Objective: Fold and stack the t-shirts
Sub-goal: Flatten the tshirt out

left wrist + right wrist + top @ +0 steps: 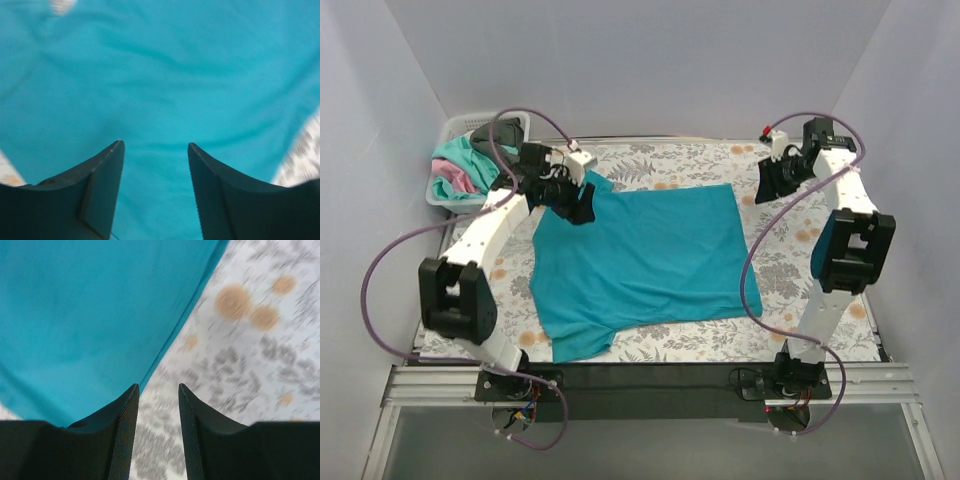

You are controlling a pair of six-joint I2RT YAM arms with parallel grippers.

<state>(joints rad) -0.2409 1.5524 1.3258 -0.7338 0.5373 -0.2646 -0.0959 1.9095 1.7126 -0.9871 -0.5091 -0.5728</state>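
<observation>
A deep teal-blue t-shirt (640, 262) lies spread flat in the middle of the floral table cover. My left gripper (582, 208) hovers over its far left corner, jaws open and empty, with teal cloth (160, 90) filling the left wrist view under the tips (156, 145). My right gripper (767, 185) is open and empty just beyond the shirt's far right corner; the right wrist view shows the shirt's edge (90, 320) to the left of the tips (158, 386). Mint-green and pink shirts (455, 172) are piled in a basket at far left.
A white basket (448, 128) stands at the far left corner, on the table cover. The grey-and-orange floral cover (800, 250) shows around the shirt (250, 340). White walls enclose the table on three sides. Purple cables loop off both arms.
</observation>
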